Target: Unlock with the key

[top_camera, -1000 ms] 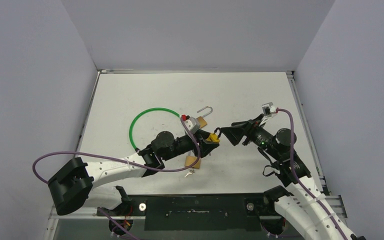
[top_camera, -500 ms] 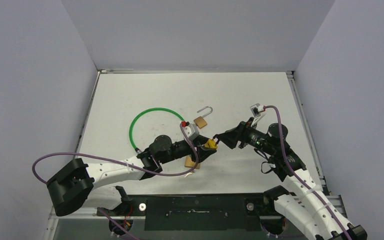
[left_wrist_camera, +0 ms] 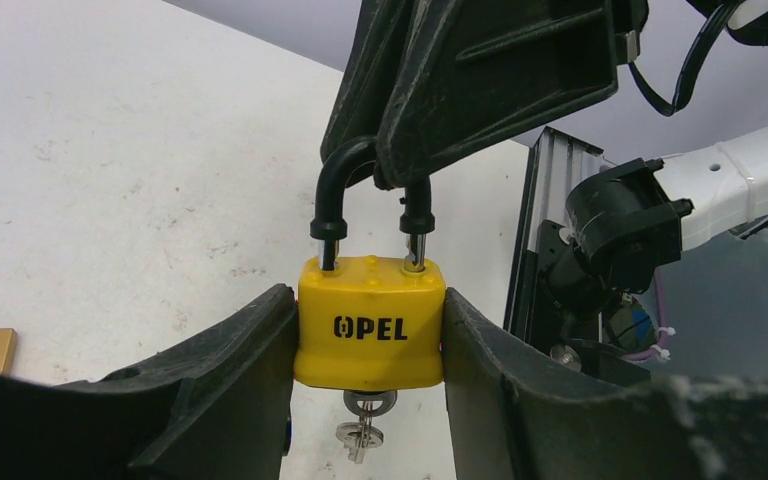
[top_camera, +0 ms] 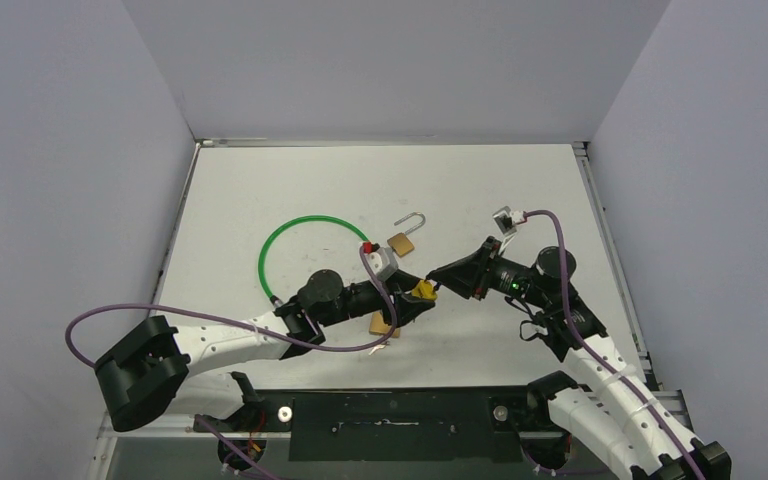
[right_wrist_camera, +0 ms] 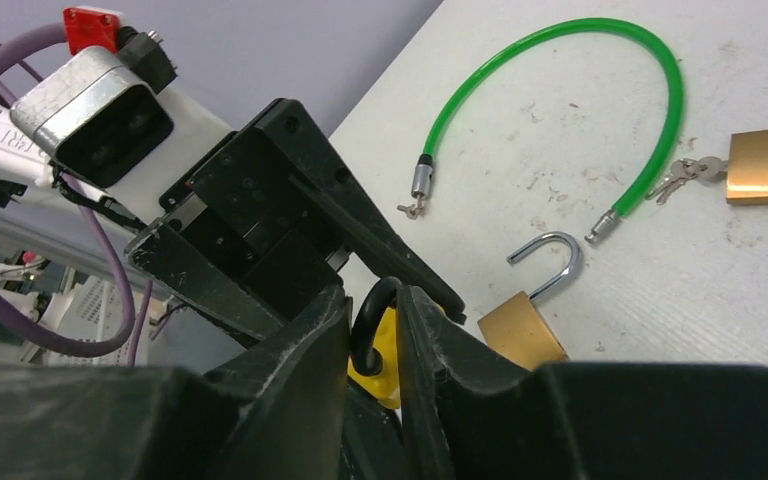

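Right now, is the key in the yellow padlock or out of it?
In: the key sticks out of the underside of the yellow padlock, which the left fingers clamp from both sides.

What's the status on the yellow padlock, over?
Left gripper shut on yellow padlock. Right gripper shut on shackle. Key in keyway underneath. Nothing blocking.

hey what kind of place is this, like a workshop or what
Probably a robotics lab test cell, not a workshop: a white table boxed in by plain walls, robot arms bolted at its edge, and a yellow padlock and brass padlock as props.
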